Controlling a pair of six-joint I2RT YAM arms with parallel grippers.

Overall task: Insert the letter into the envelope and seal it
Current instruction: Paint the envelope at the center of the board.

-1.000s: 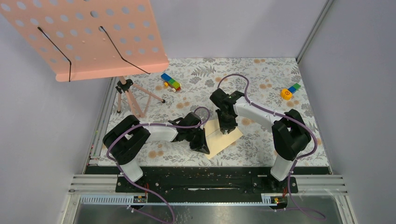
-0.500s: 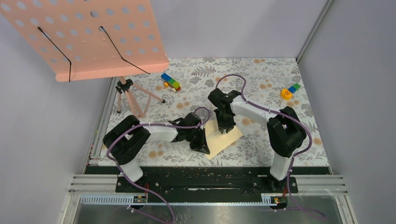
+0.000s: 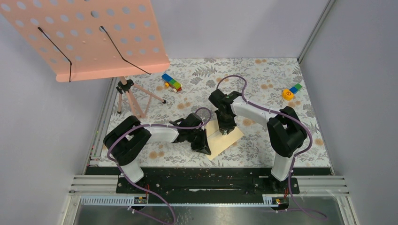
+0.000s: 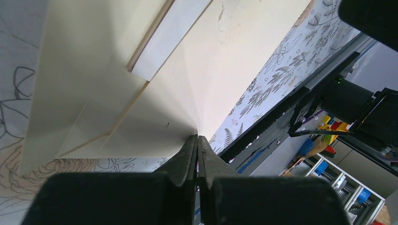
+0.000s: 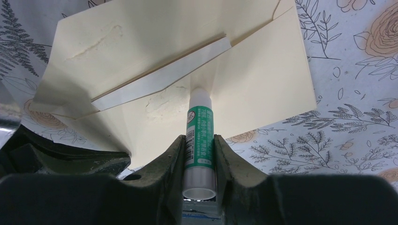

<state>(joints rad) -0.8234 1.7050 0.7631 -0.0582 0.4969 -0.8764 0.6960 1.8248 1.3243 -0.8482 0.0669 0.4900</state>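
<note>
The cream envelope lies on the flowered table with its flap open, also in the right wrist view and the left wrist view. A white strip, the letter's edge, shows at its mouth and in the left wrist view. My right gripper is shut on a green glue stick; in its own view the stick's white tip touches the envelope just below the mouth. Glue smears mark the flap. My left gripper is shut, its tips at the envelope's near-left edge.
A pink perforated stand on a tripod rises at the back left. Coloured toy blocks lie at the back centre and the back right. Walls close the table's left, right and far sides.
My right gripper with the glue stick has shifted slightly to the left over the envelope. The left gripper and the envelope have not moved.
</note>
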